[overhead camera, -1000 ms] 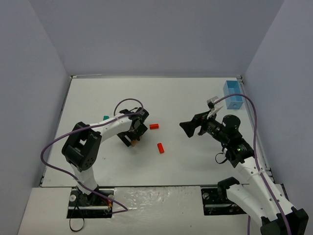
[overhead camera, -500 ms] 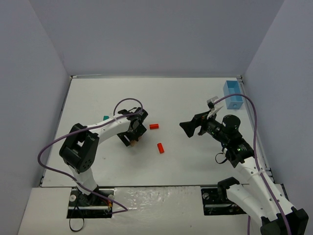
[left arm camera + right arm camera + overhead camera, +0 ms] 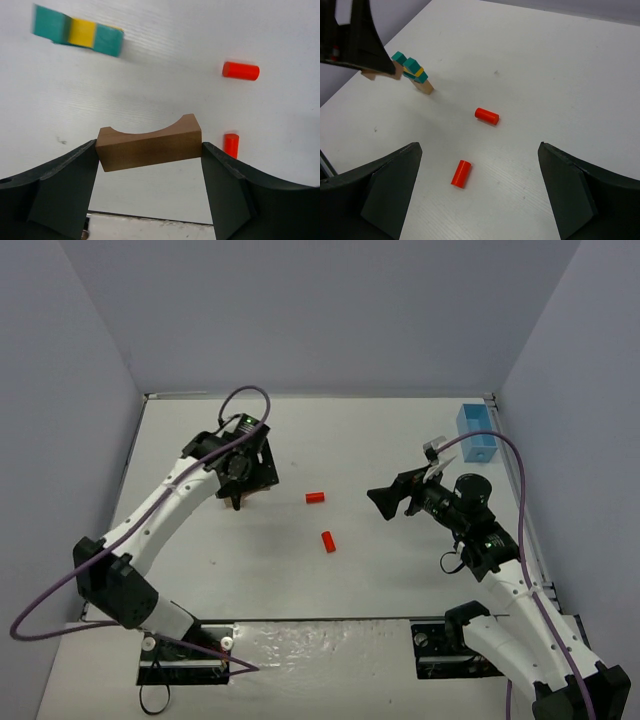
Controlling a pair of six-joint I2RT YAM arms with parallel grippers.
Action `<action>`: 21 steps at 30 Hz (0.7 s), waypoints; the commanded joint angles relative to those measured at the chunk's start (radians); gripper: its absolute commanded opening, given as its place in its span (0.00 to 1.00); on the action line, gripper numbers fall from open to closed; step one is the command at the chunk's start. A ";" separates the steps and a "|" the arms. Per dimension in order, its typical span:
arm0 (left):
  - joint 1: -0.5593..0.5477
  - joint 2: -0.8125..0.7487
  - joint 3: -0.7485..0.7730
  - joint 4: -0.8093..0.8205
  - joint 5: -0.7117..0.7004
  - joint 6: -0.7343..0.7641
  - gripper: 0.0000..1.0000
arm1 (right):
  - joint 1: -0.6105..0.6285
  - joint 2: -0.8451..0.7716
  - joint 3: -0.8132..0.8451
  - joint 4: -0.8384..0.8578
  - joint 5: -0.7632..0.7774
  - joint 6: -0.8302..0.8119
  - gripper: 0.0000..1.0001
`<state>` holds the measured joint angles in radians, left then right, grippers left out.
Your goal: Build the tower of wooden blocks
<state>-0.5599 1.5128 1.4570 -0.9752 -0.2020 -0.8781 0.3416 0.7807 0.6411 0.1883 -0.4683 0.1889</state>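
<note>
Pinching a brown arch block (image 3: pixel 149 142) by its two short ends, between the dark matte fingers (image 3: pixel 60 190) of the left tool (image 3: pixel 149 150). Jaws partly spread, closed to the block's length and pressed against it on both sides. Holds the block level, with the curved cut on the side turned away from the wrist. Smooth plain wood with a fine grain, flat faces, and one shallow concave scoop along the far edge.

Just past the right-hand finger, first red cylinder (image 3: pixel 230 145), painted bright, lying on its side with one end towards the wrist camera. Farther on, second red cylinder (image 3: pixel 240 70), lying crosswise. Farthest and off to the left, teal and yellow pieces (image 3: pixel 77 35), blurred: a yellow bit between two teal ones.

Spreads the right tool (image 3: pixel 479 150) wide, with nothing between its black wedge-shaped fingers and nothing touched. Ahead of it on the white tabletop (image 3: pixel 400 570), both red cylinders, apart from each other and from either tool. Beyond them, the left tool with the arch block, and the teal and yellow pieces just behind it; touching or not, cannot tell. At the far right corner, a light-blue rectangular bin (image 3: pixel 480 454), well apart from every block.
</note>
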 commanded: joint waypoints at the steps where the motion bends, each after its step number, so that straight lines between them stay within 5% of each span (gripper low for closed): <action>1: 0.129 -0.090 0.109 -0.132 0.036 0.303 0.19 | 0.003 0.006 0.028 0.056 -0.010 0.010 1.00; 11: 0.258 0.007 0.265 -0.195 0.128 0.603 0.04 | 0.000 0.026 0.083 -0.047 0.043 -0.020 1.00; 21: 0.301 0.082 0.284 -0.156 0.201 0.748 0.03 | 0.000 0.061 0.095 -0.084 0.083 -0.047 1.00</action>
<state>-0.2728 1.6001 1.7065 -1.1524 -0.0468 -0.2261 0.3416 0.8171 0.6803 0.0737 -0.4124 0.1679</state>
